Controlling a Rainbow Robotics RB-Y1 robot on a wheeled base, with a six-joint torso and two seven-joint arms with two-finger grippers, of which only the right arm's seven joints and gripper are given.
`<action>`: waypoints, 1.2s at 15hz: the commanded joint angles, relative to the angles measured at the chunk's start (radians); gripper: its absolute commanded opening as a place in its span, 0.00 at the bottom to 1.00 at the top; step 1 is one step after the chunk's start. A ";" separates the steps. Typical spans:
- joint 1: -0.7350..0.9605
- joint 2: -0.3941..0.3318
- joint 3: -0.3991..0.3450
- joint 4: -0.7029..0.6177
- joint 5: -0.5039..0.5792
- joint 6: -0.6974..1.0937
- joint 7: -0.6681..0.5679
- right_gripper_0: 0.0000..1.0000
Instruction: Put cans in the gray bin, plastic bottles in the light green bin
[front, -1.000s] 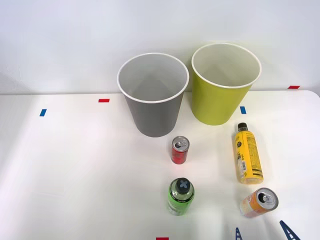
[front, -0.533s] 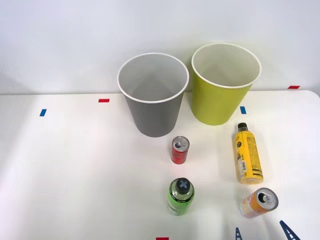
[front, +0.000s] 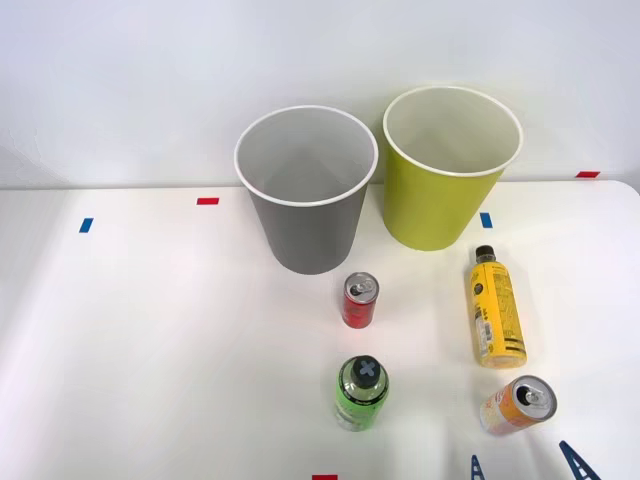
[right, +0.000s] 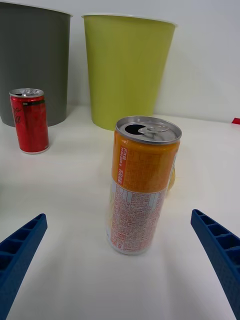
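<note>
1. The right gripper (front: 525, 466) sits at the near right edge of the table (front: 150, 340), its blue ribbed fingers (right: 20, 250) spread wide apart and holding nothing.
2. The orange and white can (right: 142, 185) stands upright on the table just beyond the open fingers and in line with the gap between them, touching neither.
3. The red can (front: 360, 299) stands upright near the middle of the table, just in front of the gray bin (front: 305, 190).
4. The gray bin stands at the far side of the table, with the light green bin (front: 450, 170) close beside it on the right.
5. The yellow bottle (front: 496, 310) lies on its side in front of the light green bin, black cap pointing toward it, between that bin and the orange and white can.
6. The green bottle (front: 361, 392) stands upright near the front edge, left of the orange and white can and nearer than the red can.
</note>
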 joint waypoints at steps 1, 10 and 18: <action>0.000 0.000 0.000 0.000 0.000 0.000 0.000 1.00; 0.000 0.000 0.000 0.000 0.000 0.000 0.000 1.00; -0.025 0.002 0.000 0.051 -0.011 -0.018 -0.008 1.00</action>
